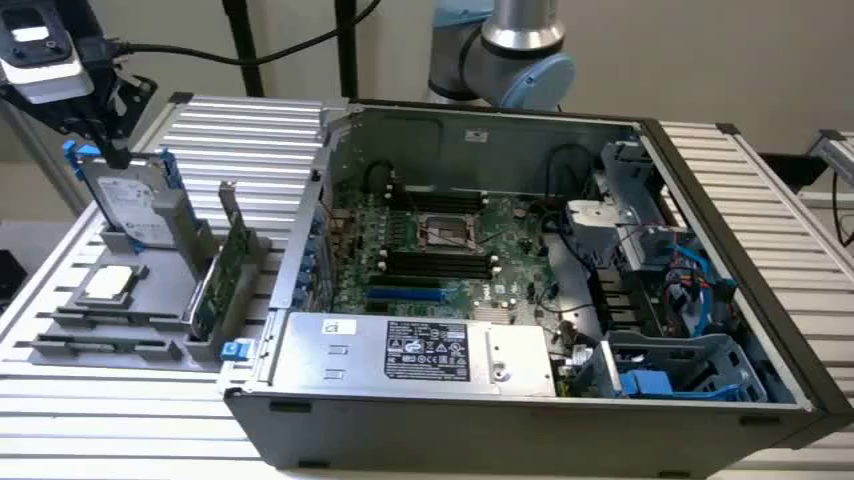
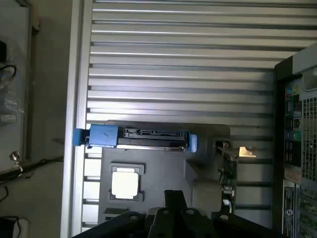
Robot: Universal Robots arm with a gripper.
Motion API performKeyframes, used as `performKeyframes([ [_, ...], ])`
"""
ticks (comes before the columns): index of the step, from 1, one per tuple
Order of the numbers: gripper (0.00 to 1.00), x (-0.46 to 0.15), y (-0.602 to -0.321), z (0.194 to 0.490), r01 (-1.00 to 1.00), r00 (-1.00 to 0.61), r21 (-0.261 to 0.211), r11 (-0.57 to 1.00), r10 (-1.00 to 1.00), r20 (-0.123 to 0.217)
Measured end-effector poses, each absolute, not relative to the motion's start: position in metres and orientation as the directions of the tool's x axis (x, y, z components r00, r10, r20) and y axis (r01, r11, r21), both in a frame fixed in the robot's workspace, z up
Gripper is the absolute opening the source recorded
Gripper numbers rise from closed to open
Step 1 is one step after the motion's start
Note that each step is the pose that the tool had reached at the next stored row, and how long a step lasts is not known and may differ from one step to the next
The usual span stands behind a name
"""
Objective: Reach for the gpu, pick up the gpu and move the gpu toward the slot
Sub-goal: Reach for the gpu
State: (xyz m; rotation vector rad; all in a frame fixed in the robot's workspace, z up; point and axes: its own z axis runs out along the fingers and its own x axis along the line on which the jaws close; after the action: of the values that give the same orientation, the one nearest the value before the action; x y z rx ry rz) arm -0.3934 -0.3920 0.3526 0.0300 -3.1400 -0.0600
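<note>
The gripper (image 1: 107, 135) hung above the drive (image 1: 134, 205); how wide it stood I could not tell. The gpu (image 1: 235, 262) stood on edge below, off to one side (thin, stiff, light, probably fragile), so its upper edge looked safest to pinch.

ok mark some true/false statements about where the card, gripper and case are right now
1. The green card stands on edge in the grey holder beside the computer case. True.
2. The gripper is holding the green card. False: it is up by the hard drive, apart from the card, which sits in the holder.
3. The small square chip lies flat in the holder. True.
4. The computer case is closed up. False: its side is open and the motherboard shows.
5. The green card is already inside the case. False: it is outside, in the holder.
</note>
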Motion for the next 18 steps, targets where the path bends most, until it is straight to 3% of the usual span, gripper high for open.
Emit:
performKeyframes([
  [18, 0.11, -0.3875, -0.3948, 0.3527, -0.018, -1.000, 0.038, 0.999, -0.018, 0.001],
])
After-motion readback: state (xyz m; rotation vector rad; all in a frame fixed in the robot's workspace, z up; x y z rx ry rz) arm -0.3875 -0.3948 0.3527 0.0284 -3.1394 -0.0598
